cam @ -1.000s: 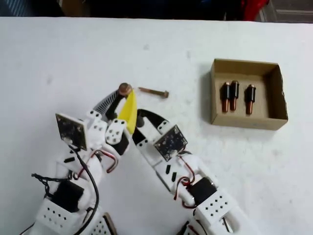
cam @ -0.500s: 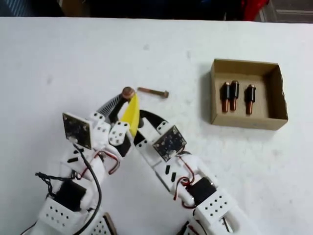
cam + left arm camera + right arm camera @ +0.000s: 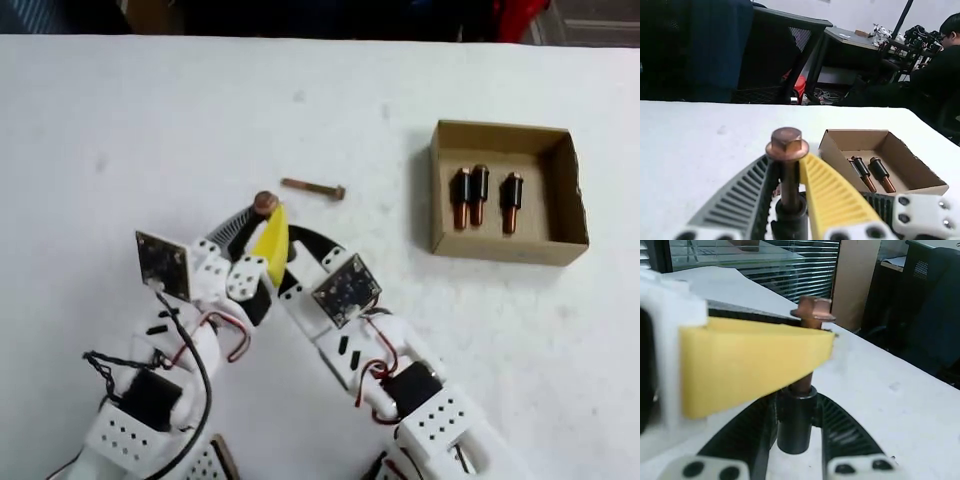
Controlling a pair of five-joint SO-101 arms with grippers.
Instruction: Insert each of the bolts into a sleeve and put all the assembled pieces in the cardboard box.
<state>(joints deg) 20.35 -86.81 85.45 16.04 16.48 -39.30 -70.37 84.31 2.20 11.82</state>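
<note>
Left gripper [image 3: 788,160] is clenched on the upright bolt [image 3: 787,144], head just above its tips. The shank enters the sleeve [image 3: 796,422] below, inside the right gripper [image 3: 797,405], apparently clamped on it. The box [image 3: 505,250] lies well apart from both.

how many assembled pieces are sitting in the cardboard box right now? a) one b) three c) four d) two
b: three assembled pieces lie side by side inside the cardboard box, each a bolt with a dark sleeve on it.
</note>
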